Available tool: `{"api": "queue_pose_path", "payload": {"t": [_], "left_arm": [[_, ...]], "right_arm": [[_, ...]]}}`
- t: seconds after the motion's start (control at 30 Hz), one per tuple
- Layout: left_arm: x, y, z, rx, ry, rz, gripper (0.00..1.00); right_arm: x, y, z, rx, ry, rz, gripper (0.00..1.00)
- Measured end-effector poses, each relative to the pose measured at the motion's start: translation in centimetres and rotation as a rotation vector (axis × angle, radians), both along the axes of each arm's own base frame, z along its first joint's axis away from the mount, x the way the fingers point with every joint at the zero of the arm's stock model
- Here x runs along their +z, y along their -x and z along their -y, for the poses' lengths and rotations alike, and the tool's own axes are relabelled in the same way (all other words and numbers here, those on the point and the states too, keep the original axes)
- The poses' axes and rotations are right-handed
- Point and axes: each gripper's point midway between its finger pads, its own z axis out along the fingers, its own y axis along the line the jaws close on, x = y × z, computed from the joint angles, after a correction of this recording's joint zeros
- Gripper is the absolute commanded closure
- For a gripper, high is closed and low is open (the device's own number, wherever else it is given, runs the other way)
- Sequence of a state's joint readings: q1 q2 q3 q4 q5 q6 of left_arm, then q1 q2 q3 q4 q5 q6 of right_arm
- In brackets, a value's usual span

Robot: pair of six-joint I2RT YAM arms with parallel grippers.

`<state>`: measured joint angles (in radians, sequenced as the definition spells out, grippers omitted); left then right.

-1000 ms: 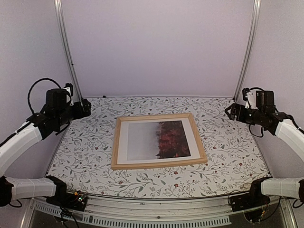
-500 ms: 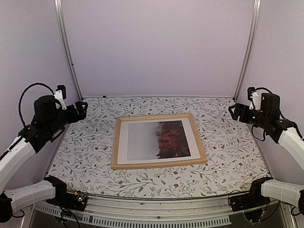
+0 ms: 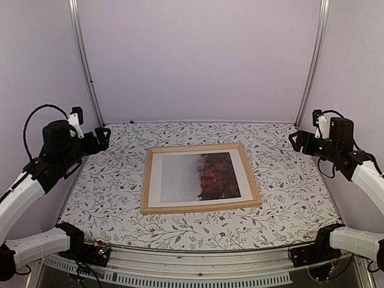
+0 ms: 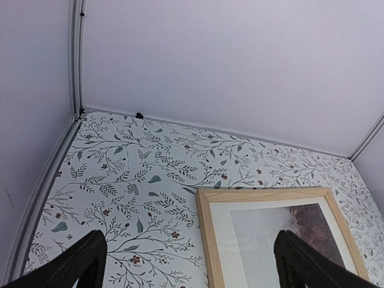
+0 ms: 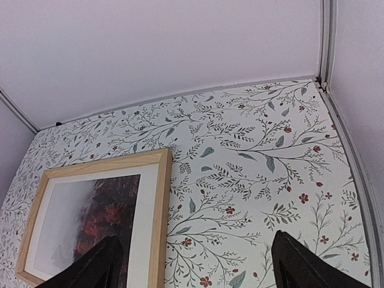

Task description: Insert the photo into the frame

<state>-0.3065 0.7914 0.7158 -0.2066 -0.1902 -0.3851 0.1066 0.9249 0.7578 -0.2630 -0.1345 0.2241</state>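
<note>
The light wooden frame point(image 3: 201, 177) lies flat in the middle of the table. Inside it sits the photo point(image 3: 200, 176), misty grey on the left and dark red foliage on the right, with a white border around it. My left gripper point(image 3: 103, 137) hovers open above the table's left edge, well clear of the frame point(image 4: 207, 234). My right gripper point(image 3: 294, 141) hangs open over the right side, also apart from the frame point(image 5: 159, 204). In both wrist views the dark fingertips point(image 4: 87, 258) point(image 5: 300, 261) stand wide with nothing between them, and the photo point(image 5: 102, 207) shows part-way.
A floral-patterned cloth point(image 3: 288, 192) covers the table. Plain lilac walls close in the back and sides, with metal posts point(image 3: 81, 60) at the corners. A small black object point(image 4: 139, 116) sits at the cloth's far edge.
Both arms drew outward and back from the frame in the first half second, then held still. The frame and photo have not moved.
</note>
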Motion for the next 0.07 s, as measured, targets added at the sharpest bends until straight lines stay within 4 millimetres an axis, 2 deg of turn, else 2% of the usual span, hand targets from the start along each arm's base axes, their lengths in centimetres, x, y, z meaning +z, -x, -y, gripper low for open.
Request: {"api": "queue_pose_path", "payload": {"t": [0.07], "left_arm": [[0.01,0.0,0.0,0.0,0.0,0.0,0.0]], "right_arm": [[-0.04,-0.01,0.0,0.0,0.001,-0.001,0.11]]}}
